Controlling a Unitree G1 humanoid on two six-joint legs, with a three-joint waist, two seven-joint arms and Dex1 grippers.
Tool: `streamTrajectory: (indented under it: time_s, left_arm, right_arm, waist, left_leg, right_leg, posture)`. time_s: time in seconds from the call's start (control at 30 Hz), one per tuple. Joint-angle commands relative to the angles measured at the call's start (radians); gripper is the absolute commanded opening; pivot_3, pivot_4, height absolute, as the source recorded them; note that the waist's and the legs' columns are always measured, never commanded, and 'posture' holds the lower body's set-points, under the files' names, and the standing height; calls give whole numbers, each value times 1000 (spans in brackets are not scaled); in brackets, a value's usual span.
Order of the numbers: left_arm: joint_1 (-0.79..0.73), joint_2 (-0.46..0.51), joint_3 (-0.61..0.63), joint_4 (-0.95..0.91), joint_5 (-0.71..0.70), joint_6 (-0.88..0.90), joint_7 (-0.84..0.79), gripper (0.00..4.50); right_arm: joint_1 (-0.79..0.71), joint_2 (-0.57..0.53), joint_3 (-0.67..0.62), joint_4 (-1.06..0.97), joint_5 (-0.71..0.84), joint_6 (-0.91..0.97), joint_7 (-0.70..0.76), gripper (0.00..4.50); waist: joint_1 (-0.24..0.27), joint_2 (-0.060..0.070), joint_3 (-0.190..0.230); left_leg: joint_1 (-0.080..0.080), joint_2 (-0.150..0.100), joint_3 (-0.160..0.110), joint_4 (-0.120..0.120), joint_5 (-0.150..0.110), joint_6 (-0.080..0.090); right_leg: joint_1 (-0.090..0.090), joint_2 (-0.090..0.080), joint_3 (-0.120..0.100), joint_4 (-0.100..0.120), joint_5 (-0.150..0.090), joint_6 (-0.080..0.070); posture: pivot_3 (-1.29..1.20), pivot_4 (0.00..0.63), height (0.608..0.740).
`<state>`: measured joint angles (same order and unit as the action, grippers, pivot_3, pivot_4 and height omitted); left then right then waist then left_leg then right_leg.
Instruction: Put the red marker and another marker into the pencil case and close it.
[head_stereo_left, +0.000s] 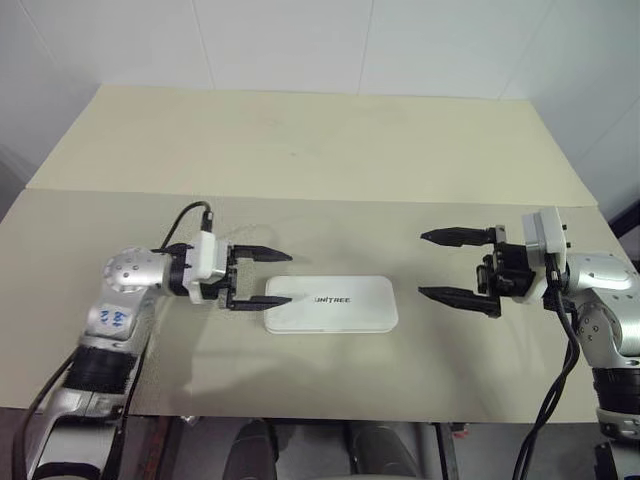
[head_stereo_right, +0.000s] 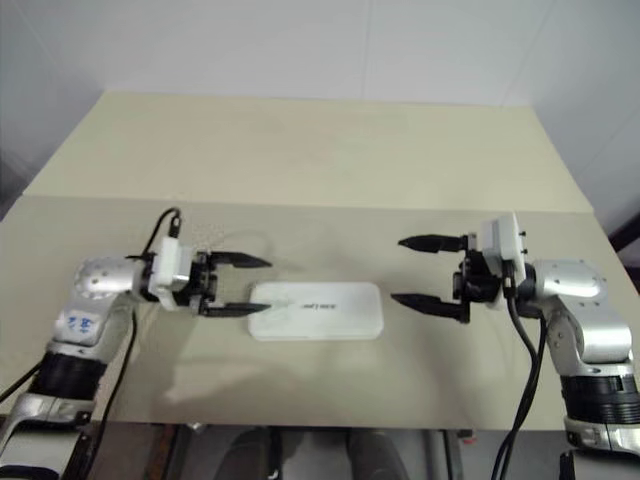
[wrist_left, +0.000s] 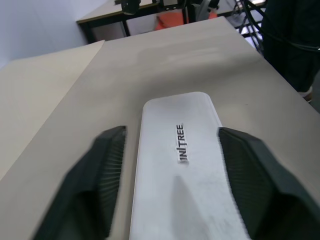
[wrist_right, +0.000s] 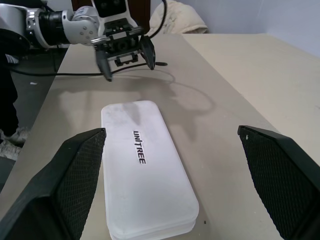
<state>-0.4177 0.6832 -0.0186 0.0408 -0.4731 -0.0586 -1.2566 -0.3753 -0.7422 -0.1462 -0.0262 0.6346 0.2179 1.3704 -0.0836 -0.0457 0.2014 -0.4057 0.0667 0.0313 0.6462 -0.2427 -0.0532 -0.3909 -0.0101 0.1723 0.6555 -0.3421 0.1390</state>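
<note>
Lying closed and flat near the table's (head_stereo_left: 300, 150) front edge, the case (head_stereo_left: 335, 305) sits between both grippers. Left gripper (head_stereo_left: 262, 277), fingers apart, hovers at its left end; right gripper (head_stereo_left: 458, 266), fingers apart, stands clear. Bare tabletop surrounds it. Case contents are hidden.

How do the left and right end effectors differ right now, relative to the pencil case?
The left end effector sits at the pencil case, its lower finger over the case's end; the right end effector hangs clear of the other end, with bare table between. The left one's fingers stand less wide apart than the right one's. Both are open, hold nothing, lie level and point inward at the closed case.
</note>
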Motion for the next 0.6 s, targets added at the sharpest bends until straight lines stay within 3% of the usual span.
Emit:
streamTrajectory:
  time_s: [0.03,0.3,0.6]
  left_arm:
    - [46,36,78,-72,-35,31,20,4469]
    - [104,53,168,-81,-59,58,16,4469]
    - [138,34,263,-91,-43,42,125,4469]
  right_arm:
    - [-31,-19,-13,28,0,-13,37,4500]
    - [-94,-28,-12,88,-21,-17,72,4500]
    - [5,50,-18,-19,-9,-19,-32,4500]
  waist:
    - [-2,0,0]
    - [-2,1,0]
    - [-3,1,1]
  left_leg:
    - [0,0,0,0,0,0]
    - [0,0,1,-1,0,0]
    - [0,1,0,-4,-1,-1]
  right_leg:
    - [0,0,0,0,0,0]
    - [-1,0,0,-1,0,-1]
    - [-1,0,0,-3,-1,-1]
  posture:
    - [0,150,740]
    - [0,150,740]
    - [0,150,740]
